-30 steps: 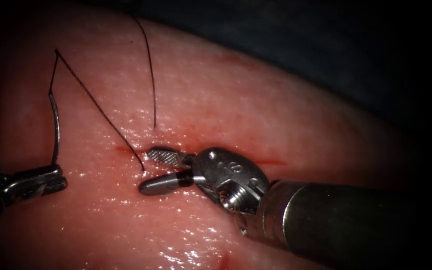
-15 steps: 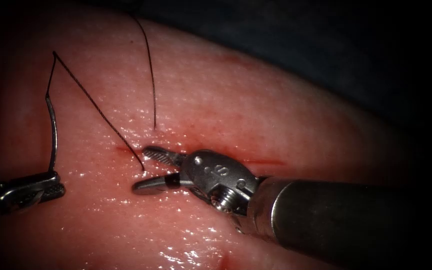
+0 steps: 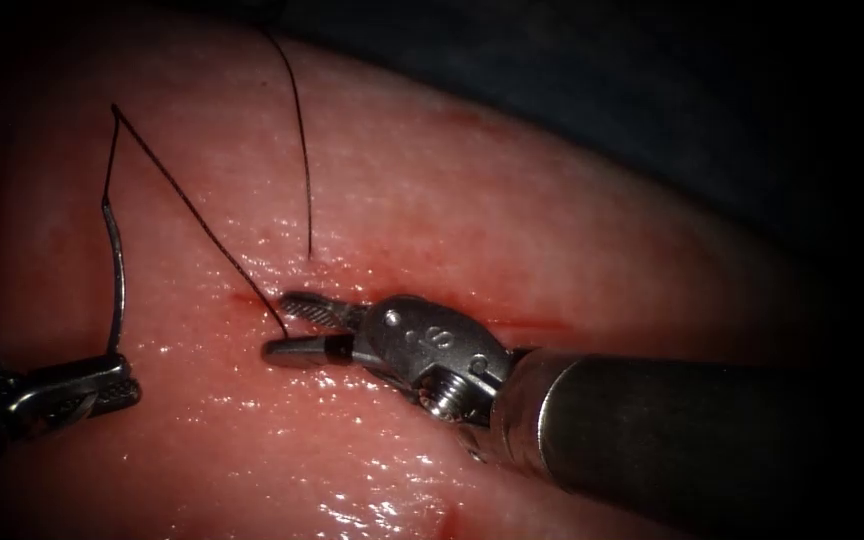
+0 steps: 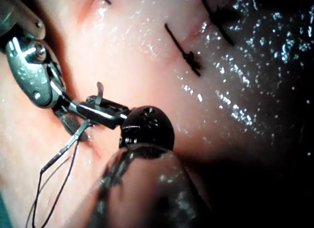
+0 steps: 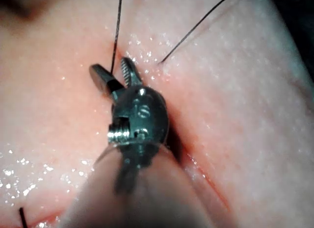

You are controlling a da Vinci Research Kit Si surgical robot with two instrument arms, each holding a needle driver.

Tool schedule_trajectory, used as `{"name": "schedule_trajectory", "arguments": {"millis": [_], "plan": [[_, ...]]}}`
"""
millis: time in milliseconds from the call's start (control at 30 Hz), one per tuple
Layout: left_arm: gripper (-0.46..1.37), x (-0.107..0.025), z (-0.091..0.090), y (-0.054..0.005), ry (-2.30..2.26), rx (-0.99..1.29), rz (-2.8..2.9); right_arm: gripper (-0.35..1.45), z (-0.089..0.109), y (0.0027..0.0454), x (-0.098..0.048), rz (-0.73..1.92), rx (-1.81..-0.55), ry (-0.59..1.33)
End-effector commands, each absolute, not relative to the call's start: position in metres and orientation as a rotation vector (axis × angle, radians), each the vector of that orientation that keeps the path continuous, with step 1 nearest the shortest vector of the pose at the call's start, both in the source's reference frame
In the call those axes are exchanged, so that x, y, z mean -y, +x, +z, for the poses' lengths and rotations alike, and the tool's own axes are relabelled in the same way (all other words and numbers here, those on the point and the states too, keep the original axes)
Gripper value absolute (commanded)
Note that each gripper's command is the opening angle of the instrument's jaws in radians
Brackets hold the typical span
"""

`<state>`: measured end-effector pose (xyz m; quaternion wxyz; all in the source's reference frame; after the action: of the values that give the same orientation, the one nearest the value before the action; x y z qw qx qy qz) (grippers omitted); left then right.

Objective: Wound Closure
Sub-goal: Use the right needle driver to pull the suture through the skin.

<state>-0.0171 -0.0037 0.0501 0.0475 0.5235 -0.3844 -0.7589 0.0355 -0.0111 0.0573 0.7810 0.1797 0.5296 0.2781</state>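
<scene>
My left end effector (image 3: pixel 102 385) is clamped on the curved needle (image 3: pixel 115 270) near one end of its curve. The needle is out of the tissue (image 3: pixel 552 230) and rises from the jaws over the surface, well to the left of the cut (image 3: pixel 512 325). In the left wrist view the same end effector (image 4: pixel 98 110) holds the needle (image 4: pixel 66 147) across its jaws.

From the needle's upper end the thread (image 3: pixel 192 215) bends sharply and runs down and to the right, meeting the tissue at the left end of the cut. My right end effector (image 3: pixel 287 325) lies along the cut with its jaws narrowly parted around that point. The thread reaches the surface between the two tips. I cannot tell whether they pinch it; a gap shows between them. In the right wrist view the right end effector (image 5: pixel 115 73) also shows its tips apart, with the thread (image 5: pixel 117 27) coming down between them.

A second strand (image 3: pixel 302 160) runs from the far edge of the tissue down to a point just above the cut. Red fluid (image 3: pixel 392 285) stains the cut's margins. The left wrist view shows tied stitches (image 4: pixel 184 49) farther along the tissue.
</scene>
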Motion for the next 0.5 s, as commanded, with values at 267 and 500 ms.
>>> {"name": "schedule_trajectory", "arguments": {"millis": [267, 500], "plan": [[-0.35, 0.0037, 0.0502, -0.0173, 1.587, 1.172, -2.313, 0.03, 0.0573, 0.0357, 0.0112, 0.601, -1.145, 0.392], [-0.35, 0.0037, 0.0503, -0.0173, 1.587, 1.173, -2.313, -0.35, 0.0571, 0.0353, 0.0112, 0.638, -1.137, 0.452]]}}
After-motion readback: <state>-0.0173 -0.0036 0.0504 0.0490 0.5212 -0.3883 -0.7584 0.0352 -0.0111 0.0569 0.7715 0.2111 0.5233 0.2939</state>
